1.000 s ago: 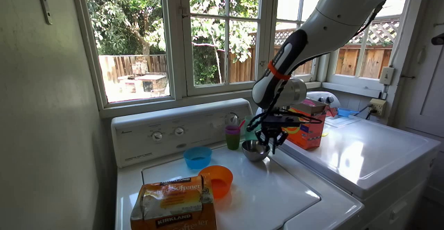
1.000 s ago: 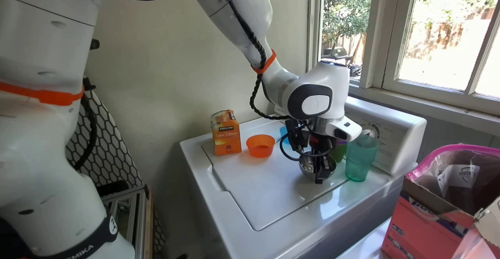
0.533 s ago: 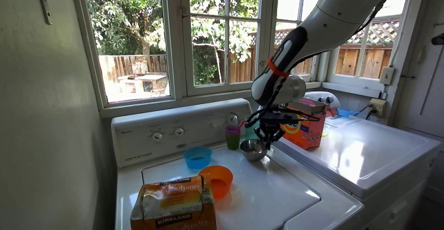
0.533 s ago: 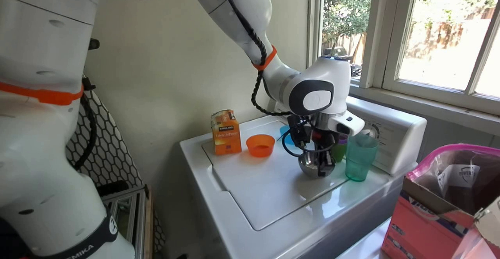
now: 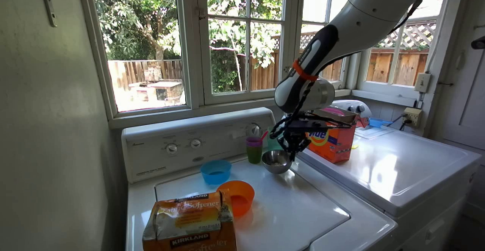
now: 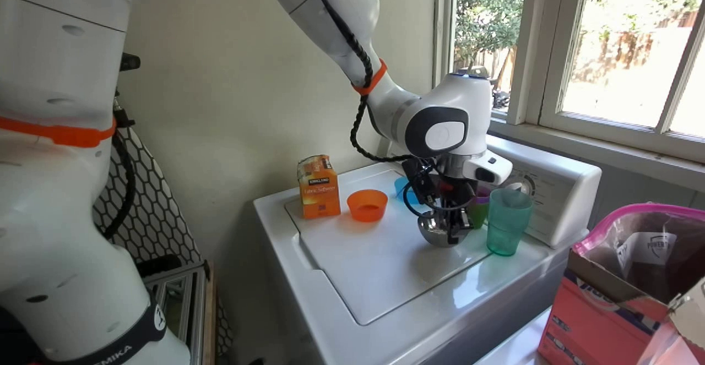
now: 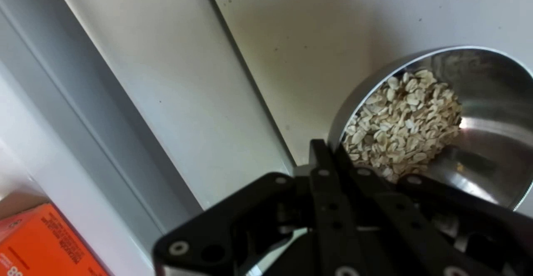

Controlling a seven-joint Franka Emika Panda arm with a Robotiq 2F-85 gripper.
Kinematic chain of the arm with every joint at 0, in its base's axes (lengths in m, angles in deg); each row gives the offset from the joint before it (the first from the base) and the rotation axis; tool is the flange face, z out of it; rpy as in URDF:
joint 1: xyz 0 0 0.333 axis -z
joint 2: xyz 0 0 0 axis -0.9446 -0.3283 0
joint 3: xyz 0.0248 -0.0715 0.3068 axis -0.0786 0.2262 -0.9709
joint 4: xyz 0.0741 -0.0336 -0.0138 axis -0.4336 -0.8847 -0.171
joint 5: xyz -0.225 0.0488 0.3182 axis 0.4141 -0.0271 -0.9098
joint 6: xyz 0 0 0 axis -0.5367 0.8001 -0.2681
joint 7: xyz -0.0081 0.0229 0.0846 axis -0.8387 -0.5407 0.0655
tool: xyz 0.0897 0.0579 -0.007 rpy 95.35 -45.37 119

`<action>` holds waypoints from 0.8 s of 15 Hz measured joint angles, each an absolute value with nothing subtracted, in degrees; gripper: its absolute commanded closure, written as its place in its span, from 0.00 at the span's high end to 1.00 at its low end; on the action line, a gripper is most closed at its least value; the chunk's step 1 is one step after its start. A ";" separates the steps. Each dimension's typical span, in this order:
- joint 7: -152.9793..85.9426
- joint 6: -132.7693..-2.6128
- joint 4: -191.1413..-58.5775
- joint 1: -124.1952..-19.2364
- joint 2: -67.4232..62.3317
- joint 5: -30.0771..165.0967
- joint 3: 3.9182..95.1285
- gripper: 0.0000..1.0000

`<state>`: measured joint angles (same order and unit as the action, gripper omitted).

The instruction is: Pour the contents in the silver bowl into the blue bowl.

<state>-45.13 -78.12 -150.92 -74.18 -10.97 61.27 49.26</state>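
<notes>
Claw: the black two-fingered claw is nearly closed, its fingertips pinching the rim of the small, round, shiny metal silver bowl.
Grip: the rim runs between the fingertips, one inside the silver bowl and one outside.
Silver bowl: held by its rim over the white metal worktop, the top of a washing machine; it seems to hang just above that surface, with a soft shadow below, though contact is hard to judge.
Oats: pale, flat oat flakes lie inside the silver bowl, heaped against the wall on the claw's side.
Blue bowl: the round, shallow, light-blue plastic blue bowl stands upright on the worktop, apart from the silver bowl and near the round orange plastic bowl.
Wrist view: the oat flakes and the pinched rim show plainly; in an exterior view, where a creased orange cardboard fabric softener box fills the foreground, the flakes are only a pale patch and the fingertips are too dark to read.
Tumbler: in an exterior view a translucent teal plastic tumbler stands in full sight, and there the blue bowl is partly hidden behind the claw.
Cup: a green cup with a purple rim is near the silver bowl in both exterior views, partly covered in one of them.
</notes>
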 measured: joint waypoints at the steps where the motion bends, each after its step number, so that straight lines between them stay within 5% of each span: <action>1: -43.86 -78.12 -151.64 -74.16 -10.08 61.44 49.12 0.01; 12: -45.57 -78.12 -166.19 -74.47 3.65 61.40 47.98 0.04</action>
